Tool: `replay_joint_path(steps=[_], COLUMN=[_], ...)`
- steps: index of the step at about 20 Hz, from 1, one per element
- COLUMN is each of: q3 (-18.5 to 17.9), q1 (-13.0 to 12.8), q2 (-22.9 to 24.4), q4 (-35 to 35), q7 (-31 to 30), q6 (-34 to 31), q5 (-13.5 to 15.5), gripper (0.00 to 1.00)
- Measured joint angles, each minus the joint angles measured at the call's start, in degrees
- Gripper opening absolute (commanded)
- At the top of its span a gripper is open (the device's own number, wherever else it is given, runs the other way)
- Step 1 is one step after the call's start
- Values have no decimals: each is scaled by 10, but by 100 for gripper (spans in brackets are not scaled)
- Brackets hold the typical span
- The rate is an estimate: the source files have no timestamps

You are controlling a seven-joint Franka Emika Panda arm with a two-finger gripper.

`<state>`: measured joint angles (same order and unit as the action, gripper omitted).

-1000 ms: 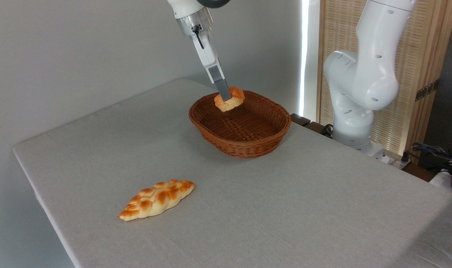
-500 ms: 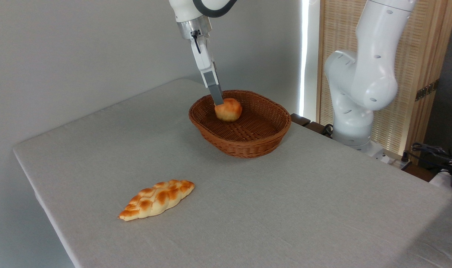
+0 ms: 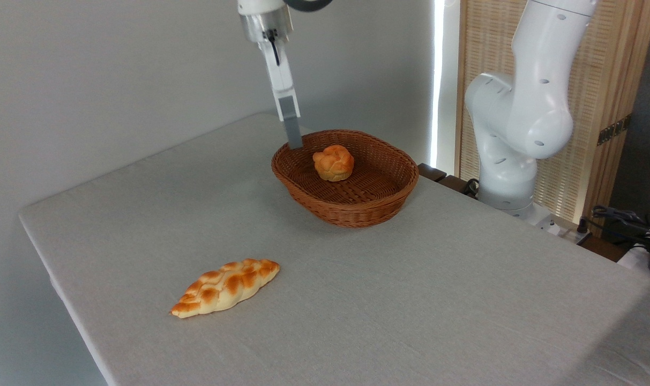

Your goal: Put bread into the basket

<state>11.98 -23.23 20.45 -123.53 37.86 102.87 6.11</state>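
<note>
Bread [image 3: 333, 163] down inside the basket [image 3: 351, 212], on the woven floor near the middle, a little toward the far side, knotted top up, clear of the rim. Gripper [image 3: 294, 143] just left of it, tips level with the far-left rim, apart from the bun and holding nothing. Seen edge-on as a single grey finger, so impossible to tell whether spread or closed.

Judged from this one fixed view: placing done, clearing away left to do. To finish cleanly, lift straight up first, then swing aside. No sideways sweep while low, since the tips sit close to the wicker wall and could snag it and drag the light basket across the cloth. No dip back toward the bun either; soft and rounded, likely to roll or tip if nudged. Best kept slow until well above the rim.

Elsewhere on the table [image 3: 410, 300]: braided loaf [image 3: 225, 287] near the front left edge, well apart from the basket, not part of this job and better left alone. Beyond the table, white arm base [image 3: 517, 118] in front of a slatted wooden screen [image 3: 614, 80].

Writing, brands, labels: none readable anywhere in this view.
</note>
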Motion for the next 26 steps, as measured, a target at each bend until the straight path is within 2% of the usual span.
replay_joint_path(steps=[3,5,9,12,15,18,26], q3=[-73,-100,-96,-84,-55,-45,-52], q1=[33,71,148,184,220,228,237], q2=[-3,-15,-66,-116,-160,-178,-183], q4=[58,94,140,185,244,271,277], q7=[7,14,14,14,14,14,14], q6=[3,3,3,-4,-38,-56,-57], q5=[-8,-9,-8,-8,-8,-8,-8], gripper=[100,100,100,100,100,100,100])
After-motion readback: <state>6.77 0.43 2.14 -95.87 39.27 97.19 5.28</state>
